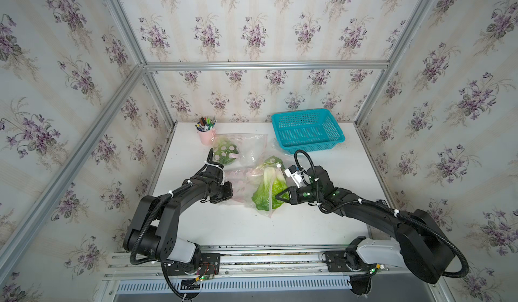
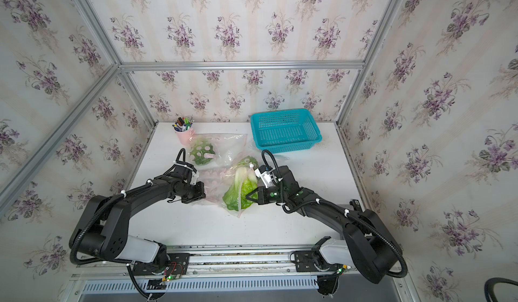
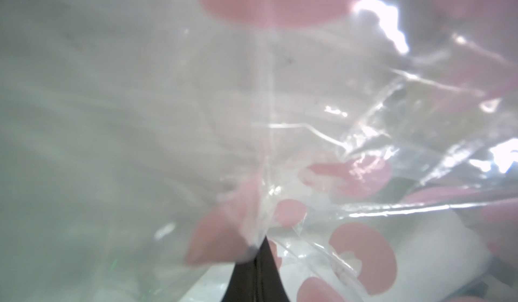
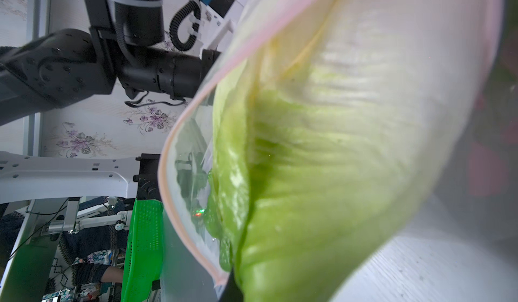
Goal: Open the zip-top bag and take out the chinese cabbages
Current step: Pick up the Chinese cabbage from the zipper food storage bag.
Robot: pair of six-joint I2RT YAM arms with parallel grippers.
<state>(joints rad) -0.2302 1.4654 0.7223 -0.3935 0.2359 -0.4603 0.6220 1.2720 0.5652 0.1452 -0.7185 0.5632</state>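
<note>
Your left fingers (image 3: 259, 255) are pinched shut on the spotted zip-top bag (image 1: 241, 187) mid-table. Your right fingers (image 1: 279, 196) clamp its pink rim, a chinese cabbage (image 1: 265, 199) inside. Bare table (image 1: 252, 225) lies toward the near edge, and the teal basket (image 1: 311, 145) sits at the far edge.

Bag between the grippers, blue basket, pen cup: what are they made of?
Bag: thin clear plastic film, glossy, with pink dots; it creases and glints. Basket: likely rigid moulded plastic, teal, with perforated walls. Cup: smooth pale pink, plastic or ceramic; cannot tell which.
</note>
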